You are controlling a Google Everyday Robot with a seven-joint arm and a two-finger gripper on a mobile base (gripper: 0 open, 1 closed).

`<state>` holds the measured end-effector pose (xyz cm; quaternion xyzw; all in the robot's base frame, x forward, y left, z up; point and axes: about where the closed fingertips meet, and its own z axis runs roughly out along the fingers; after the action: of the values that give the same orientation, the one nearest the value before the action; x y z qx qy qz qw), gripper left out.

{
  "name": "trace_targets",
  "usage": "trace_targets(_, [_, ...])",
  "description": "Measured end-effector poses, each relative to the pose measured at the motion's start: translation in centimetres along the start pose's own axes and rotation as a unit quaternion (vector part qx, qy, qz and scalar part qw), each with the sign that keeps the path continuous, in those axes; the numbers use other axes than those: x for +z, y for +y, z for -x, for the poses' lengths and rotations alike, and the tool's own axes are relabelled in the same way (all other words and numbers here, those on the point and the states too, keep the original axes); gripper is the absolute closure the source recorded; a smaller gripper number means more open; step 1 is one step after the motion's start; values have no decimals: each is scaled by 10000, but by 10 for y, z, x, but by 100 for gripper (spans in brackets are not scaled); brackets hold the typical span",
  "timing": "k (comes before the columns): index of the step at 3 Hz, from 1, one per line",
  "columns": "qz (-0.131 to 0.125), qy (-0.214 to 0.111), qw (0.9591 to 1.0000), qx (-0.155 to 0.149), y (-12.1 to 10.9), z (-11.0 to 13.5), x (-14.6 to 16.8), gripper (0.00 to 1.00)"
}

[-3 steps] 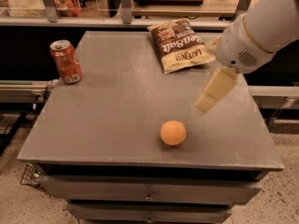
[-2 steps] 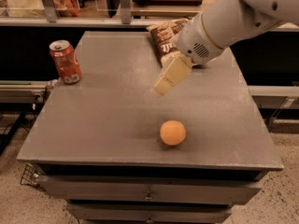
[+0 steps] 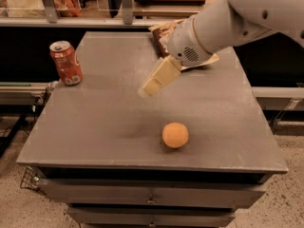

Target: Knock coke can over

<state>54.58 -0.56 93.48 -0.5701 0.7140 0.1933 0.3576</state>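
Red coke can (image 3: 66, 63) upright, gripper (image 3: 151, 86) mid-table, orange ball (image 3: 175, 135) nearer front

One camera looks down across the table (image 3: 95, 127), gripper (image 3: 148, 88) mid-frame.

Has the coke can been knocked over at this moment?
No, the coke can stands upright near the table's left edge, apart from the gripper above mid-table.

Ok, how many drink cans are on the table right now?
1: the coke can stands upright at the table's left edge. The end effector hovers mid-table, right of it.
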Motion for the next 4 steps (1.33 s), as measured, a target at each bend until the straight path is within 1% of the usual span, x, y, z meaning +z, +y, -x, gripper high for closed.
trace_targets(1, [148,-988,9949,134,-9,47,66,0])
trace_targets(2, [250,-1601,9866,202,-13,79,106,0])
trace_targets(3, [398,-2276,9724,319,-10,112,156,0])
trace_targets(4, [367,-2696,9618,298,-5,131,192,0])
